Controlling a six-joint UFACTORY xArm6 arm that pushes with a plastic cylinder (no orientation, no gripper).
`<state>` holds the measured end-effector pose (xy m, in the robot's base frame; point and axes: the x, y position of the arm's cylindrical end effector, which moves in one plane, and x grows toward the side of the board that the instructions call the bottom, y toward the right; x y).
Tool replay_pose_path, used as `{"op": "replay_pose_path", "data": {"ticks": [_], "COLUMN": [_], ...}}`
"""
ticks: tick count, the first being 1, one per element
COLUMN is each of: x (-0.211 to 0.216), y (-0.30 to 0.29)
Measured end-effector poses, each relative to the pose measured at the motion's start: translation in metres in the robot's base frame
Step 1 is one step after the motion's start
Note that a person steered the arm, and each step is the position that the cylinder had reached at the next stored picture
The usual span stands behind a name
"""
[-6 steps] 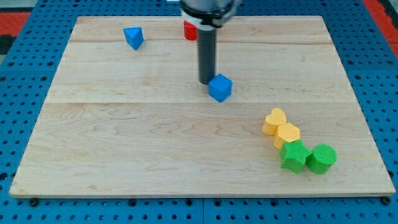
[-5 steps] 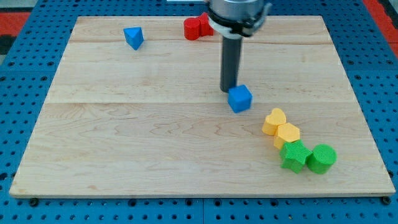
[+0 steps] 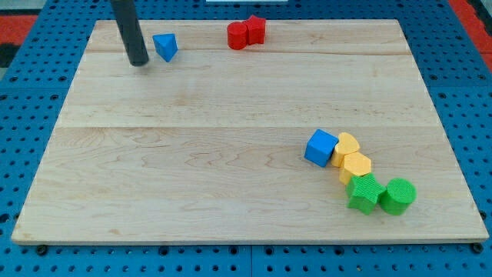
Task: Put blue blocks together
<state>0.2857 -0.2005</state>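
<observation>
- Camera view, far left: my tip rests on the board just left of the blue triangular block; it is a bare rod, holding nothing.
- Far centre: two red blocks touch each other.
- Near right: the blue cube touches a yellow block; a second yellow block and two green blocks follow.
- Step in hand, as judged: positioning behind the triangular block.
- Next move: push it rightward and nearer, toward the cube, well apart from it now.
</observation>
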Motion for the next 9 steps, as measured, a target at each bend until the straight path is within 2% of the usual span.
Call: {"op": "replay_pose_path", "data": {"ticks": [1,2,3,4,6,7,8,9], "x": [-0.031,-0.017,-0.025,-0.057,0.024,0.029,0.007,0.01], "y": [0.054,0.107,0.122,0.103,0.187,0.199,0.199,0.216]}}
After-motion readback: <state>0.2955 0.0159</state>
